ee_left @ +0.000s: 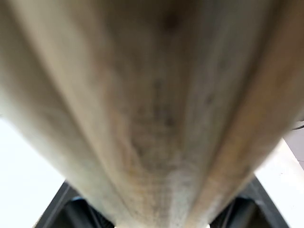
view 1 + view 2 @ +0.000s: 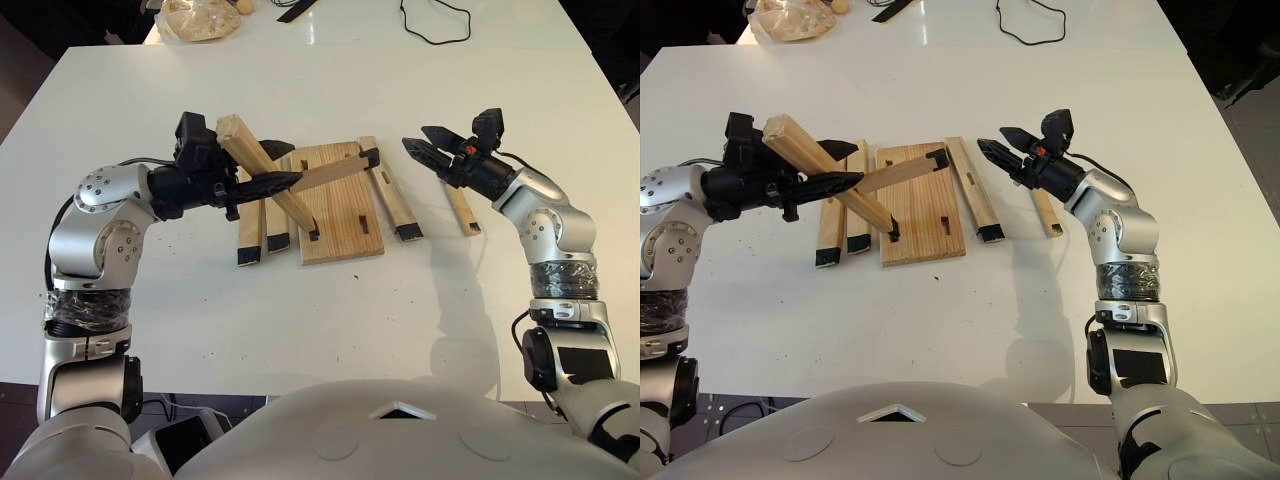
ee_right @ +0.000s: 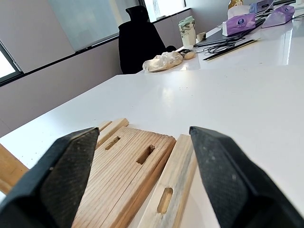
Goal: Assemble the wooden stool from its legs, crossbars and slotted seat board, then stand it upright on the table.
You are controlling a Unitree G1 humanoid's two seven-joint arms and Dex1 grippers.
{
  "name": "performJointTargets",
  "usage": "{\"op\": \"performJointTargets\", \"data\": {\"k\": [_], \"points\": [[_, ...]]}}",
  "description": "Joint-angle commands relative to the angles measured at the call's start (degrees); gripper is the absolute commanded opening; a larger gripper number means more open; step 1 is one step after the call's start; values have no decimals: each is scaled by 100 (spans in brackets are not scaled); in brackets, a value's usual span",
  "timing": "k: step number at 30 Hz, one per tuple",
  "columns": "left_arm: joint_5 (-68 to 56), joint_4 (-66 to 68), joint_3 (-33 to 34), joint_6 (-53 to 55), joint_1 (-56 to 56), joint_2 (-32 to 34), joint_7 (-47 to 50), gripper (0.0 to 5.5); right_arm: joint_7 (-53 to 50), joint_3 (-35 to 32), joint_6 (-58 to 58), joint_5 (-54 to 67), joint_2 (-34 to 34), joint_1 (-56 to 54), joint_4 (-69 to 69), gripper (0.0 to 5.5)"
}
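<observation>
Nearest to me on the white table [image 2: 330,320] are the black-capped near ends of two loose legs [image 2: 251,232] [image 2: 280,222]. They lie side by side, just left of the slotted seat board [image 2: 340,225], which lies flat in the middle of the table.

My left gripper [image 2: 285,181] is over the board's left edge with its jaws clamped across a third leg [image 2: 245,145]. This leg is tilted: its bare top points far and left, and its dark lower end is down on the board at a slot by the near left corner. The left wrist view shows its wood grain pressed close between my fingers.

Another capped piece [image 2: 335,170] slants across the far half of the board from beside my left fingertips. I cannot tell whether it rests on the board or sits in a slot.

Just right of the board lies a slotted leg [image 2: 393,200], and well right of that a thinner crossbar [image 2: 463,212].

My right gripper [image 2: 412,137] hovers above the table near the slotted leg's far end, jaws spread wide apart and holding nothing.

At the far edge are a crumpled plastic bag [image 2: 200,18] and a black cable [image 2: 435,25].
</observation>
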Motion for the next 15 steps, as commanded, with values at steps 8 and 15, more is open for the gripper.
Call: {"op": "performJointTargets", "data": {"k": [8,15], "points": [[280,4,-84,-87,73,105,-105,204,-400,-218,260,14,20,-94,-21,350],[640,272,-415,-442,-36,40,-288,204,-596,-199,421,-68,82,-237,141,350]]}}
